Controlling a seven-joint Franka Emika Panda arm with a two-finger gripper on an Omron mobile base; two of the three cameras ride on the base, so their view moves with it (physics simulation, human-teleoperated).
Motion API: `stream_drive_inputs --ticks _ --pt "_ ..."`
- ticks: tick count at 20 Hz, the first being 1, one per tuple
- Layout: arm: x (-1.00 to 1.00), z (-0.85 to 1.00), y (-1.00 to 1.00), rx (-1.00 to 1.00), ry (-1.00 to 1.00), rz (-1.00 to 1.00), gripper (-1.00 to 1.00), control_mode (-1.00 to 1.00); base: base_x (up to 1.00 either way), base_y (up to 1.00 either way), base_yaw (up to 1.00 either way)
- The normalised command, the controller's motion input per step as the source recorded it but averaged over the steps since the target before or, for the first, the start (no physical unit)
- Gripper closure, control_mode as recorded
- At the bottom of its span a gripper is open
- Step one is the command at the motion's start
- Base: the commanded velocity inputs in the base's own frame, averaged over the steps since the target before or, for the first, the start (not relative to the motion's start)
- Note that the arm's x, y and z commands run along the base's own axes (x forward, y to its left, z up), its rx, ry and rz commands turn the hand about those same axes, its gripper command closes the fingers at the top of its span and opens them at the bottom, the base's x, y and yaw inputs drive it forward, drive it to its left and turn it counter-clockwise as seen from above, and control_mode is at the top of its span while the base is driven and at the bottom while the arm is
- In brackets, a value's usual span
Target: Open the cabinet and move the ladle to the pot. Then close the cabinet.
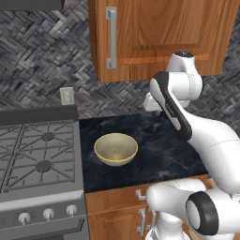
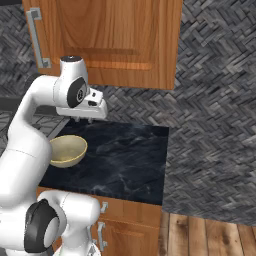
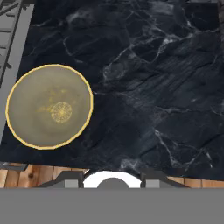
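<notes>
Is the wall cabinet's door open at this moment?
No, the cabinet door sits flush and shut, its silver bar handle untouched.

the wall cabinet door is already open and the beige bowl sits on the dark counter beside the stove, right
Not quite. The wall cabinet door is shut, its bar handle flat against the front, as the left base view shows. The beige bowl does sit on the dark counter beside the stove.

The white arm (image 2: 30, 130) arches up, wrist level, hand pointing downward.
</notes>
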Motion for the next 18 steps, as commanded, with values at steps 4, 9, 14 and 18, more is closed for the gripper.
stream_drive_inputs --ticks 4,9,14,18 --pt "-0.2 0.04 0.04 -0.03 -0.11 0.0 -1.0 -1.0 0.0 0.0 0.0" --pt "-0.48 0.14 0.19 -0.07 -0.24 0.0 -1.0 -1.0 0.0 0.0 0.0" --pt "-0.44 0.31 0.16 -0.05 -0.21 0.0 -1.0 -1.0 0.0 0.0 0.0" --pt "-0.32 0.46 0.21 0.0 -0.03 0.0 -1.0 -1.0 0.0 0.0 0.0"
